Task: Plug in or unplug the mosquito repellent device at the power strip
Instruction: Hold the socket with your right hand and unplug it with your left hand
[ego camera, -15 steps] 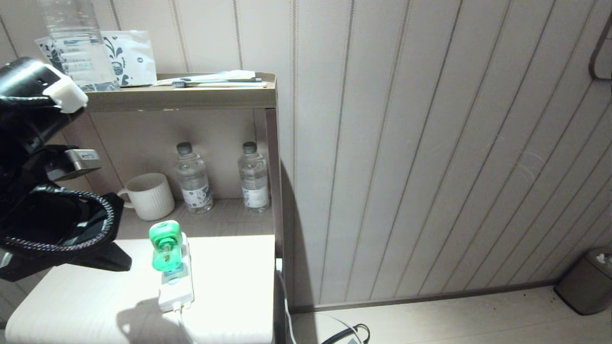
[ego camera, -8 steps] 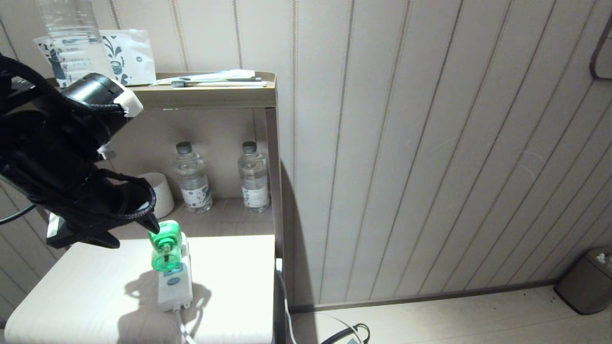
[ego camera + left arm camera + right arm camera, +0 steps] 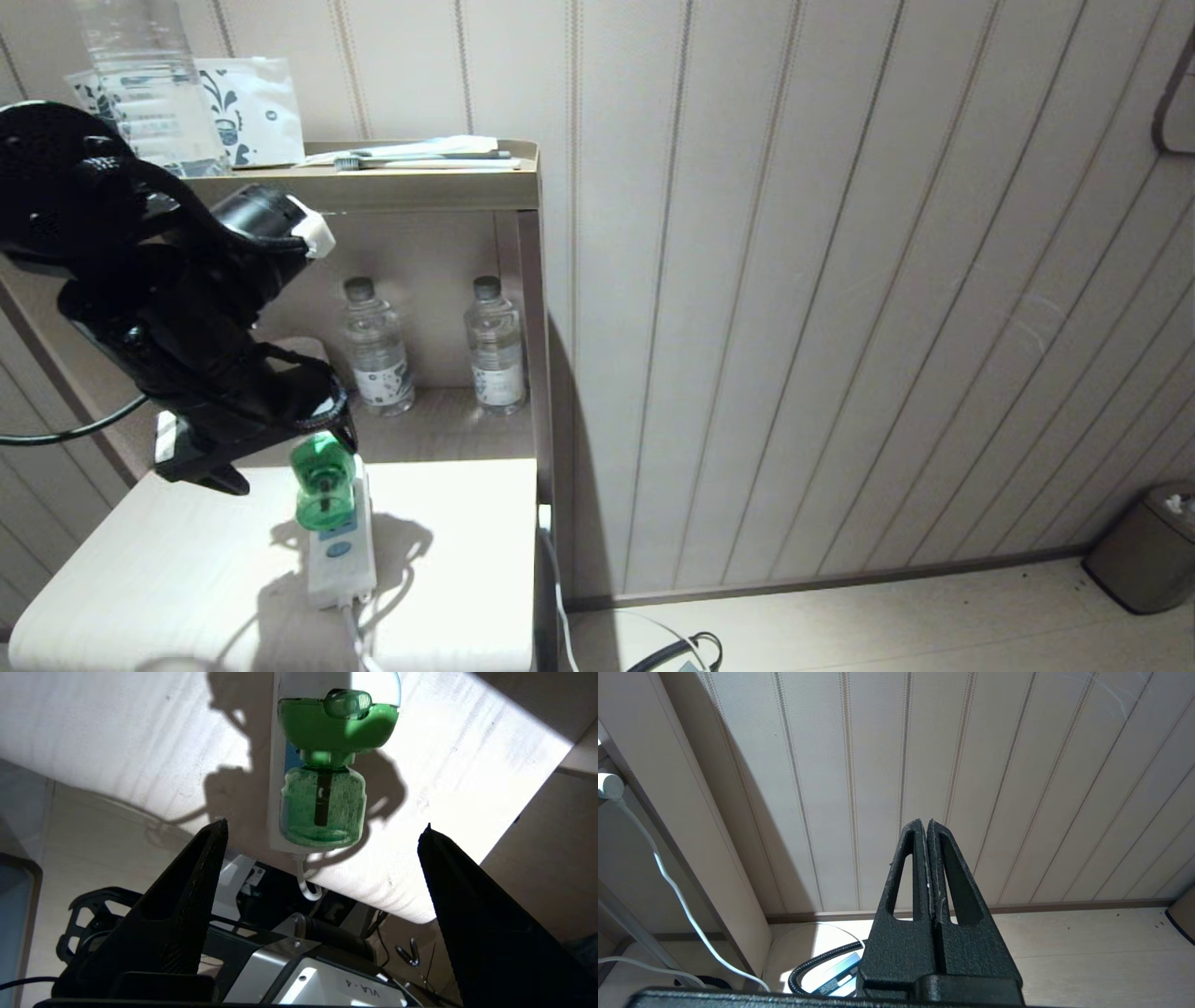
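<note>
Head view: two water bottles (image 3: 376,345), one mosquito repellent device (image 3: 323,481).

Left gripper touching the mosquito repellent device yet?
Apart. The left wrist view shows the left gripper open, both fingers clear of the mosquito repellent device, bare table visible between them.

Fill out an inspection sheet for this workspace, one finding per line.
Surface: pale tabletop, sunlit, with shadows.
Job's things: mosquito repellent device plugged into the power strip, which lies flat on the table.
Clutter: two water bottles in the niche; another bottle, a packet and a toothbrush on the shelf.
Grippers: left pincer open, fingers either side of the device, not touching; right pincer shut, pointing at the wall, away from the table.
Cables: white strip cable runs off the table's front edge.
Surroundings: panelled wall; bin on the floor.
</note>
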You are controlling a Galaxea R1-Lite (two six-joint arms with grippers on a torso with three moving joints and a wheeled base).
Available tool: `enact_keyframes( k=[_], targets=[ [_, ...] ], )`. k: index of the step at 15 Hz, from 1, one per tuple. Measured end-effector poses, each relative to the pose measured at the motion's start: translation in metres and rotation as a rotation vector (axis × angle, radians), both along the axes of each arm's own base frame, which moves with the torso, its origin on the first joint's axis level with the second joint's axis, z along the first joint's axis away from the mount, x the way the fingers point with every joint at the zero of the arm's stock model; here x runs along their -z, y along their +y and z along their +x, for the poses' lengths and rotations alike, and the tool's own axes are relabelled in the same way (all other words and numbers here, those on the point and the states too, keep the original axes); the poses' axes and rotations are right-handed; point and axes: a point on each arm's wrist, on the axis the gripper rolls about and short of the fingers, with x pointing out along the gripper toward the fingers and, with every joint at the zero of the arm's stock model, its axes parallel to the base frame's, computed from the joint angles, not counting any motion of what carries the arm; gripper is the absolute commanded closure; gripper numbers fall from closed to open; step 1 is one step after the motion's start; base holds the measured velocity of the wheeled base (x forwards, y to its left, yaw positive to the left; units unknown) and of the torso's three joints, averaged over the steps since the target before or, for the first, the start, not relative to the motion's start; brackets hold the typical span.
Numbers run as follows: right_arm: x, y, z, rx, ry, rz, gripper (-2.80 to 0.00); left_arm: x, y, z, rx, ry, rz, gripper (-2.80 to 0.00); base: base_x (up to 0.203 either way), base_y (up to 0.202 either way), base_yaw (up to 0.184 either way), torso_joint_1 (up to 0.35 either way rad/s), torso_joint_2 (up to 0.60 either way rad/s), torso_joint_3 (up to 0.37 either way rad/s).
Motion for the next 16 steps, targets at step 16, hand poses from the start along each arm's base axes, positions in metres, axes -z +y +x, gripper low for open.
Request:
enact_keyframes(
  k=[16],
  targets=[
    [0.000, 0.000, 0.000, 0.000, 0.000, 0.000, 0.00, 0.048, 0.018, 0.070, -0.093, 0.129, -0.027, -2.80, 0.000, 0.000, 0.000, 0.000, 0.00, 0.000]
  ],
)
